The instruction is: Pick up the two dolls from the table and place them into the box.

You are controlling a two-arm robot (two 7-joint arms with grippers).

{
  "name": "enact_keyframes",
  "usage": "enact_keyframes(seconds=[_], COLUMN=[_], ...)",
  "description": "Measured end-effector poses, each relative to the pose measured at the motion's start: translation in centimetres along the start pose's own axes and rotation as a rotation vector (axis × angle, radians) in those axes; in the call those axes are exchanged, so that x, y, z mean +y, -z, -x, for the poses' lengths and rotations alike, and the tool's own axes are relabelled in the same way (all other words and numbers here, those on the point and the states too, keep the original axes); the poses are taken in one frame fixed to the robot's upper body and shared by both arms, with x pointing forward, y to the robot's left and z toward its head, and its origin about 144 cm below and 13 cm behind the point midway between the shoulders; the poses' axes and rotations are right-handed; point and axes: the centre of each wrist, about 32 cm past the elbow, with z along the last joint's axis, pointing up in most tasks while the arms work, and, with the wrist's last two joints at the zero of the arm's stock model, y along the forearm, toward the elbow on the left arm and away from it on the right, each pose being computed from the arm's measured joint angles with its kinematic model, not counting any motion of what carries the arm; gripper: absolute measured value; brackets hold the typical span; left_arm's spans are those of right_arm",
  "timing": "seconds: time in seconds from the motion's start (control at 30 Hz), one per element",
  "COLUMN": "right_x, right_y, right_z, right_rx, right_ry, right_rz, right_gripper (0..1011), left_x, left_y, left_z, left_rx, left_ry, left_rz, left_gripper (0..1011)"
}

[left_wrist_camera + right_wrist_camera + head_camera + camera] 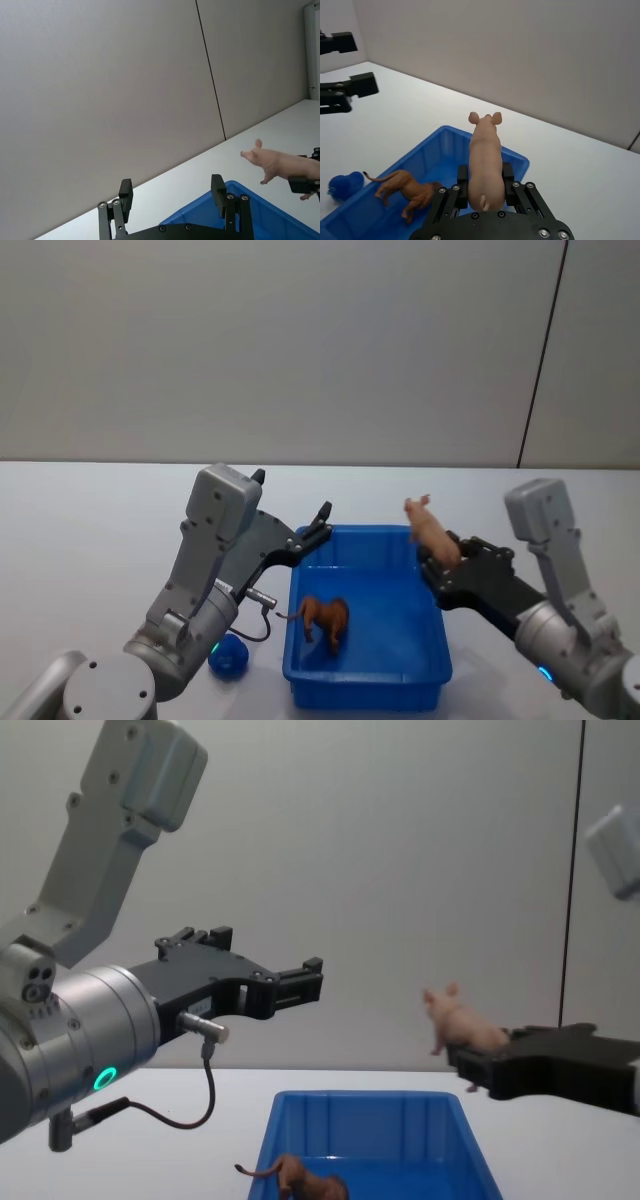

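Note:
A pale pink doll (428, 530) hangs in the air over the far right corner of the blue box (365, 685), with my right gripper (438, 562) opening around its rear end. The right wrist view has the pink doll (485, 155) pointing away between the fingers, above the box (440, 145). The brown doll (325, 618) stands on the box floor at the near left, its thin tail toward the left wall. My left gripper (290, 498) is open and holds nothing, raised above the box's left rim. The box sits on the white table (90, 530).
A small dark blue object (228, 655) lies on the table just left of the box's near corner, under my left arm. A plain grey wall (300, 340) rises behind the table.

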Motion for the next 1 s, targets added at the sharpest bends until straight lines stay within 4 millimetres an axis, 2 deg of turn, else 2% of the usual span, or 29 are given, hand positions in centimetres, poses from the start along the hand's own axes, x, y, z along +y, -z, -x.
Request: enact_keyframes(seconds=[0.1,0.17,0.2,0.33,0.37,0.4,0.43,0.53,0.6,0.73,0.8,1.0], right_x=[0.3,0.6,0.8,1.4,1.6,1.7,1.8,2.0,2.1,2.1,2.0,1.0], right_y=[-0.3,-0.4,-0.5,-0.5,-0.6,-0.6,-0.6,-0.7,-0.8,-0.9,-0.9,-0.6], right_z=[0.2,0.4,0.4,0.6,0.6,0.6,0.6,0.5,0.3,-0.2,-0.5,-2.0], right_rx=[0.004,0.009,0.012,0.020,0.023,0.025,0.027,0.030,0.034,0.040,0.042,0.041], right_ry=[-0.020,-0.032,-0.037,-0.049,-0.052,-0.052,-0.052,-0.051,-0.048,-0.038,-0.034,-0.021], right_rz=[0.010,0.023,0.028,0.047,0.053,0.054,0.058,0.059,0.056,0.044,0.038,0.011], right_gripper=[383,433,495,596,655,655,713,767,868,963,997,1001], left_x=[0.0,0.0,0.0,0.0,0.0,0.0,0.0,0.0,0.0,0.0,0.0,0.0], left_y=[0.0,0.0,0.0,0.0,0.0,0.0,0.0,0.0,0.0,0.0,0.0,0.0], left_z=[0.0,0.0,0.0,0.0,0.0,0.0,0.0,0.0,0.0,0.0,0.0,0.0], left_rx=[0.000,0.000,0.000,0.000,0.000,0.000,0.000,0.000,0.000,0.000,0.000,0.000], left_ry=[0.000,0.000,0.000,0.000,0.000,0.000,0.000,0.000,0.000,0.000,0.000,0.000], left_rz=[0.000,0.000,0.000,0.000,0.000,0.000,0.000,0.000,0.000,0.000,0.000,0.000], left_gripper=[1000,1000,1000,1000,1000,1000,1000,1000,1000,1000,1000,1000])
